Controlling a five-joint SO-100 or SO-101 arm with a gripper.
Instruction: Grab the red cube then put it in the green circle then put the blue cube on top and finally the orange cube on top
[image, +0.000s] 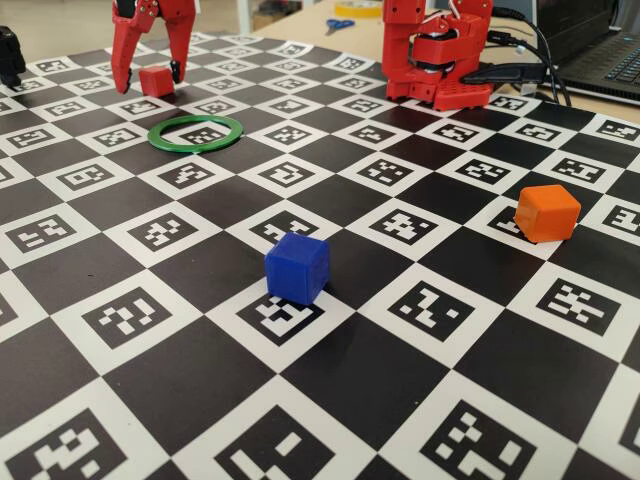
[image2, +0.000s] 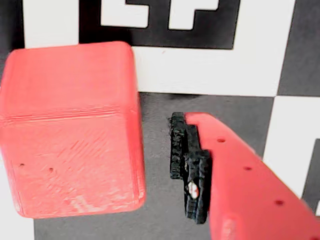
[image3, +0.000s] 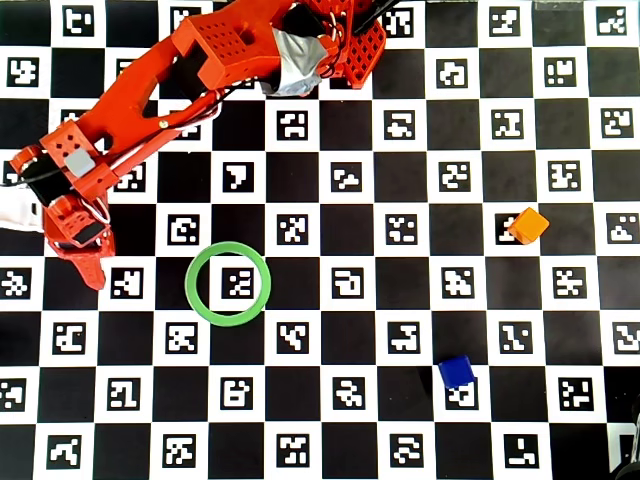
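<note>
The fingers (image: 150, 80) stood apart around the red cube (image: 156, 81), not yet clamped, just behind the green circle (image: 195, 132) in the fixed view. The blue cube (image: 297, 267) and orange cube (image: 547, 213) sat well apart.

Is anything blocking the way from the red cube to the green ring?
Nothing visible. The red cube sits between the open jaws of the gripper, and only bare checkered board lies between it and the green circle. The blue cube and orange cube sit far off.
</note>
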